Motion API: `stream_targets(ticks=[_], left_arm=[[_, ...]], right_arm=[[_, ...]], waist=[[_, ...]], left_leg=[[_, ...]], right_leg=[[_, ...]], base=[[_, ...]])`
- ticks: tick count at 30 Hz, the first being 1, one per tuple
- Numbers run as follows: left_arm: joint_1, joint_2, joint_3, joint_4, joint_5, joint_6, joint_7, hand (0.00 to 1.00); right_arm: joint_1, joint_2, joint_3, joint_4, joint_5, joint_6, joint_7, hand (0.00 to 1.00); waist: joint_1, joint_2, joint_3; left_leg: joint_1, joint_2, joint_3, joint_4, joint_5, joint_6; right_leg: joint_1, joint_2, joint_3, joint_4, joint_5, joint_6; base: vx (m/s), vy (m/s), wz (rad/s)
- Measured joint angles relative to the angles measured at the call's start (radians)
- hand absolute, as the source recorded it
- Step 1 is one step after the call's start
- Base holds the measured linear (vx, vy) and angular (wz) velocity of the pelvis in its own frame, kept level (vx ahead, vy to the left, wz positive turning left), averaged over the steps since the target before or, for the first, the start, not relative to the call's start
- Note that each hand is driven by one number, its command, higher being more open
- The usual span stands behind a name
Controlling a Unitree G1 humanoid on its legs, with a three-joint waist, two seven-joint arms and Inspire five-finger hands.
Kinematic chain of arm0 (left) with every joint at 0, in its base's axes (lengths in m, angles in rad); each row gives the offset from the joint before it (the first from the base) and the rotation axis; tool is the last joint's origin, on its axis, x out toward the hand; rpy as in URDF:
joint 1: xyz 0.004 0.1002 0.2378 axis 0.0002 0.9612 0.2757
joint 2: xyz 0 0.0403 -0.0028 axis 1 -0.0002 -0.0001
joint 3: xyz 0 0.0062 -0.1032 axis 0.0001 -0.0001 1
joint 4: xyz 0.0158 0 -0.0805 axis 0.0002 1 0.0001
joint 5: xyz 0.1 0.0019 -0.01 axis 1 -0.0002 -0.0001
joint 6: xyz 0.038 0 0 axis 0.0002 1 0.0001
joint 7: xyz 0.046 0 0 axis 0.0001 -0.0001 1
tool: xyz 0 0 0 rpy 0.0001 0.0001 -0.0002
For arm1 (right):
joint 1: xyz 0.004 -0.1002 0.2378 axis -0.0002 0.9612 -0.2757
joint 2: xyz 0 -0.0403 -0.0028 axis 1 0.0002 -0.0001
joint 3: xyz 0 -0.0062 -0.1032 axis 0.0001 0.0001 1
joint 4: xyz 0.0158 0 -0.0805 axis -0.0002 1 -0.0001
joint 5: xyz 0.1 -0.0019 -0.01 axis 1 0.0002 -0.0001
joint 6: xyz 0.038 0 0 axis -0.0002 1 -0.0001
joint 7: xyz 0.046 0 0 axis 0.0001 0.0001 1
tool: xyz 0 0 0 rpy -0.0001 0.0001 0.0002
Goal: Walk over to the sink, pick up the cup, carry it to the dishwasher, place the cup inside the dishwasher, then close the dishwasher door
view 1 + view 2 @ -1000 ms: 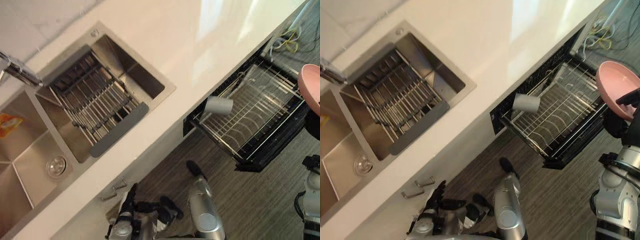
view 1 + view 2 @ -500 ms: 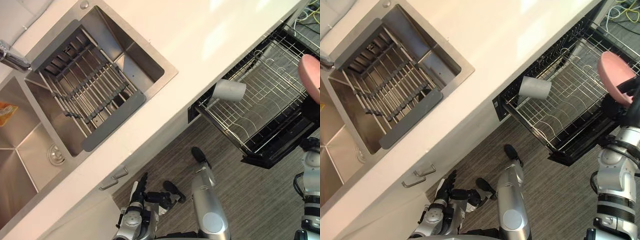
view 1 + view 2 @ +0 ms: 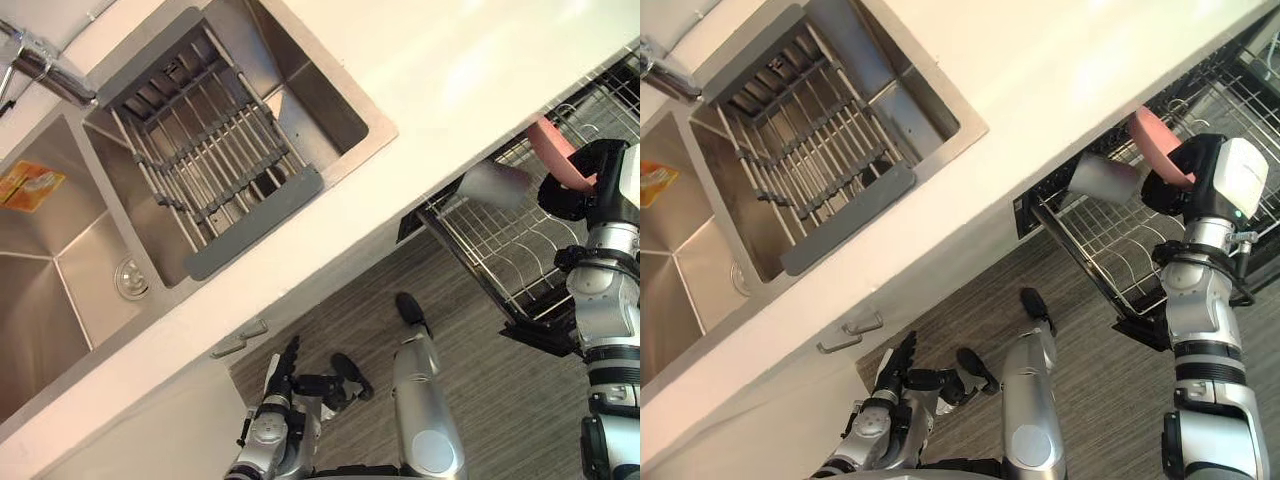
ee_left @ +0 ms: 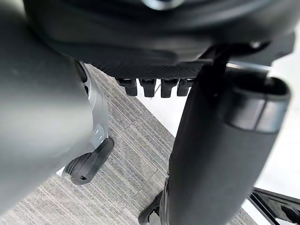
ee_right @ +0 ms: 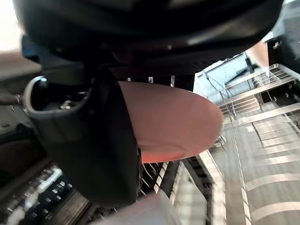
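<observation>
My right hand [image 3: 1185, 185] clenched on pink bowl [image 3: 1150, 135] at right edge, above dishwasher rack [image 3: 1110, 262]. Grey cup [image 3: 1102, 178] lies in rack, just beside bowl. My left hand [image 3: 892, 380] at bottom, fingers straight, holding nothing.

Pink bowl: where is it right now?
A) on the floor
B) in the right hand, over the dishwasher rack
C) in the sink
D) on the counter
B: the bowl is pinched by the right hand, thumb against its rim, and in the right eye view it hangs above the pulled-out dishwasher rack.
</observation>
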Motion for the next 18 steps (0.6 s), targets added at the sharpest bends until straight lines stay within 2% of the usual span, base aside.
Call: stream_targets(ticks=[5, 13, 14, 18], left_arm=[[-0.006, -0.005, -0.003, 0.003, -0.006, 0.002, 0.001, 1.0], [-0.009, -0.004, -0.003, 0.001, -0.006, 0.0, 0.017, 1.0], [-0.009, -0.004, -0.003, 0.001, -0.006, 0.0, 0.017, 1.0], [-0.009, -0.004, -0.003, 0.001, -0.006, 0.0, 0.019, 1.0]], right_arm=[[-0.021, -0.001, 0.004, 0.064, 0.035, 0.006, 0.003, 0.0], [-0.027, 0.022, -0.038, 0.064, 0.04, 0.025, -0.031, 0.0], [-0.027, 0.024, -0.046, 0.065, 0.04, 0.031, -0.04, 1.0], [-0.03, 0.028, -0.093, 0.065, 0.04, 0.053, -0.067, 1.0]], waist=[[0.006, 0.015, 0.005], [0.017, 0.017, 0.006], [0.017, 0.018, 0.006], [0.02, 0.026, 0.009]], left_leg=[[-0.001, -0.022, -0.019, -0.017, 0.014, 0.009], [-0.015, -0.034, -0.039, -0.023, 0.025, 0.016], [-0.016, -0.034, -0.039, -0.023, 0.025, 0.016], [-0.016, -0.037, -0.039, -0.029, 0.026, 0.015]], right_leg=[[0.0, -0.021, -0.026, 0.01, 0.0, 0.001], [-0.003, -0.038, -0.045, 0.006, 0.0, 0.002], [-0.004, -0.038, -0.045, 0.006, 0.0, 0.002], [-0.008, -0.039, -0.045, 0.008, 0.001, 0.003]], base=[[0.0, -0.022, 0.14], [-0.01, -0.041, 0.1], [0.02, -0.039, 0.0], [0.04, -0.04, -0.01]])
